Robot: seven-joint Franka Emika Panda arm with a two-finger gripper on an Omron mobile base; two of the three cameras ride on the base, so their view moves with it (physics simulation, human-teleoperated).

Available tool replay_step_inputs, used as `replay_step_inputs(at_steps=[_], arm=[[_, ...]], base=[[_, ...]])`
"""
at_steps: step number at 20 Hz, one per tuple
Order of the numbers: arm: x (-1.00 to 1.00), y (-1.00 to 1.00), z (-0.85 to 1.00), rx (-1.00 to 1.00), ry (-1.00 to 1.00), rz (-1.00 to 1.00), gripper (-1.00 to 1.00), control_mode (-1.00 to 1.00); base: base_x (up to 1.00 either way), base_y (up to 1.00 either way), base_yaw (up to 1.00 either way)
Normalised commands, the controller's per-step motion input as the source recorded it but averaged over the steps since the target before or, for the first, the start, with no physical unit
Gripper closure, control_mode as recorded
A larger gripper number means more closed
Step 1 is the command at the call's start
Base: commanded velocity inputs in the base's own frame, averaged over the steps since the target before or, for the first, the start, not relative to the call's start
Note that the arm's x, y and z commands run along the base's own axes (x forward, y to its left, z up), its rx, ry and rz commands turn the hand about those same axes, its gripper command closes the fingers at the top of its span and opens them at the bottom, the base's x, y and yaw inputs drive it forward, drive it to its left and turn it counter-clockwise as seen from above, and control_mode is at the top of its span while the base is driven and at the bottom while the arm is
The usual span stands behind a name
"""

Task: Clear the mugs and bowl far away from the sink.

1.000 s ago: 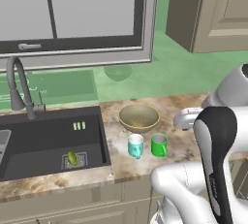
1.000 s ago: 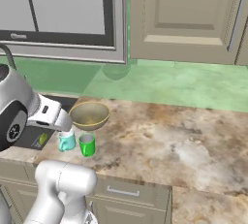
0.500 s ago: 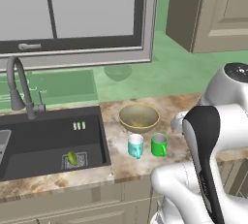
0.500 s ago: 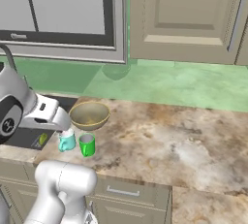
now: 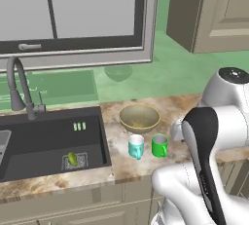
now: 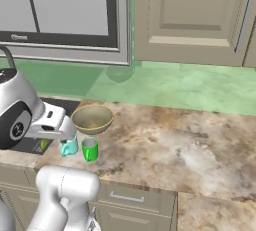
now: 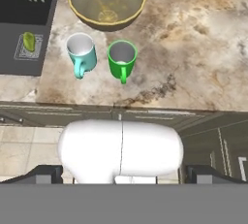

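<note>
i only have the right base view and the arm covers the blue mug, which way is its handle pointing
Observer: In the hand view the blue mug stands upright, handle toward the front edge of the counter.
Operator: is it touching the green one
Observer: No, the green mug stands beside it with a gap between them.
Operator: anything in the sink
Observer: A small yellow-green thing lies on the bottom of the sink.
</note>
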Motion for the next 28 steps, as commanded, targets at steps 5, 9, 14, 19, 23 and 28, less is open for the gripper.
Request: replay_step_inputs(at_steps=[5, 9, 14, 19, 23, 28], arm=[[0.04, 0.0, -0.19, 0.0, 0.0, 0.01, -1.0, -1.0], [0.08, 0.0, -0.24, 0.0, 0.0, 0.02, -1.0, -1.0], [0.09, 0.0, -0.19, 0.0, 0.0, 0.02, -1.0, -1.0], [0.19, 0.0, -0.22, 0.0, 0.0, 0.03, -1.0, -1.0], [0.18, -0.01, -0.23, 0.01, 0.0, 0.03, -1.0, -1.0], [0.12, -0.01, -0.23, 0.01, 0.0, 0.03, -1.0, -1.0]], base=[[0.0, 0.0, 0.0], [0.0, 0.0, 0.0], [0.0, 0.0, 0.0], [0.0, 0.0, 0.0], [0.0, 0.0, 0.0], [0.0, 0.0, 0.0]])
